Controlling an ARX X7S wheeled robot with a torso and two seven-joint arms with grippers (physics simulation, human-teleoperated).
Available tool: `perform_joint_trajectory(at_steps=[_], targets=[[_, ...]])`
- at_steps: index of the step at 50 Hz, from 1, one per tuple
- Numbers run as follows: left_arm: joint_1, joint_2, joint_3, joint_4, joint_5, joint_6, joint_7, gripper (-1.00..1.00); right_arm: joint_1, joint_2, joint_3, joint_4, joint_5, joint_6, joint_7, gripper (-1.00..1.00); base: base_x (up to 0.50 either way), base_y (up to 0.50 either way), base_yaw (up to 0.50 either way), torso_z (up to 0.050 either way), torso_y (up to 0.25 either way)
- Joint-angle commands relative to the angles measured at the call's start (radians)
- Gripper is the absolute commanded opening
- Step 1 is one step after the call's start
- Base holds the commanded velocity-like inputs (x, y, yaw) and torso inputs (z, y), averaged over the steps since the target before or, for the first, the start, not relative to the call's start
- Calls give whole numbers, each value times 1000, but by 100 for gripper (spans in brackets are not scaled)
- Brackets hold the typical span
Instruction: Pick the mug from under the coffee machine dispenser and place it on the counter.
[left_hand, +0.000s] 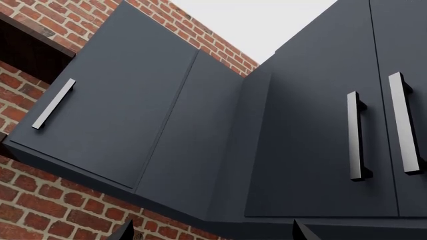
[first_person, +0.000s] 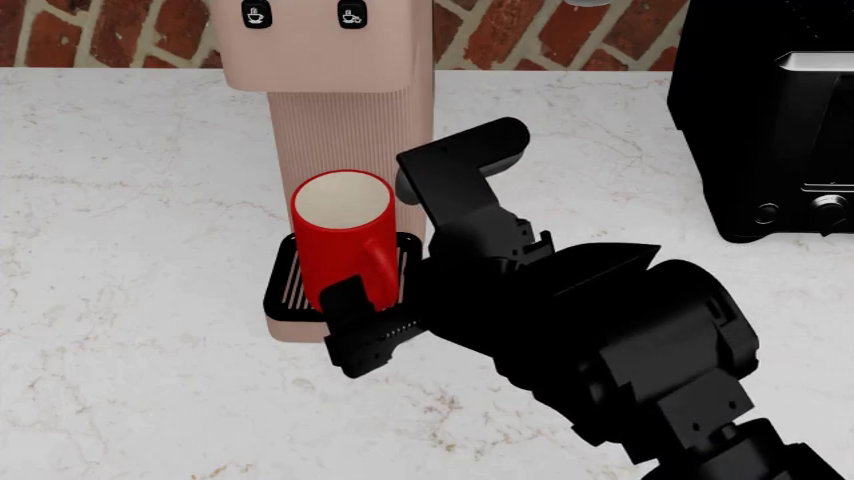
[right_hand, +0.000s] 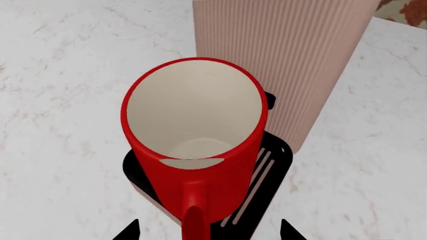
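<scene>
Your right gripper (first_person: 378, 312), fingers spread and holding nothing, faced the upright mug (first_person: 344, 245) on the drip tray (first_person: 283, 285) under the coffee machine dispenser (first_person: 344, 60), its handle (right_hand: 194, 220) pointing between the fingertips, desk (first_person: 120, 190) around.

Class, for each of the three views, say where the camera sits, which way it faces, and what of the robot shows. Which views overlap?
Left wrist: faces upward at dark wall cabinets and brick; only jaw tips show.
Head: looks down at the counter, mug, coffee machine and right arm.
Right wrist: just above the mug, looking down into it; jaw tips show.
Head and right wrist share mug and machine.
</scene>
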Motion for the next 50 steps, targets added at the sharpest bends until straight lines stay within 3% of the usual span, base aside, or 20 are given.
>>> perform_joint_trajectory(at_steps=[1,9,10,19,30,42,50], targets=[[-1,0,1,0,2,2,1,100,6,-15,-21,49,-20,-20,-18,100,0,0,0,0,0],[-4,0,4,0,7,-1,4,100,12,-10,-14,26,-11,-9,-5,100,0,0,0,0,0],[-4,0,4,0,7,-1,4,100,10,-6,-12,10,-7,-7,1,-100,0,0,0,0,0],[-6,0,8,0,13,-4,8,100,-4,66,9,-218,43,57,69,-100,0,0,0,0,0],[-6,0,7,0,14,-5,10,100,-148,211,200,-554,262,163,273,-100,0,0,0,0,0],[-11,0,13,0,24,-11,13,100,-312,324,355,-596,375,138,376,-100,0,0,0,0,1],[-19,0,18,0,33,-21,22,100,-344,357,356,-499,294,89,370,-100,0,0,0,0,0]])
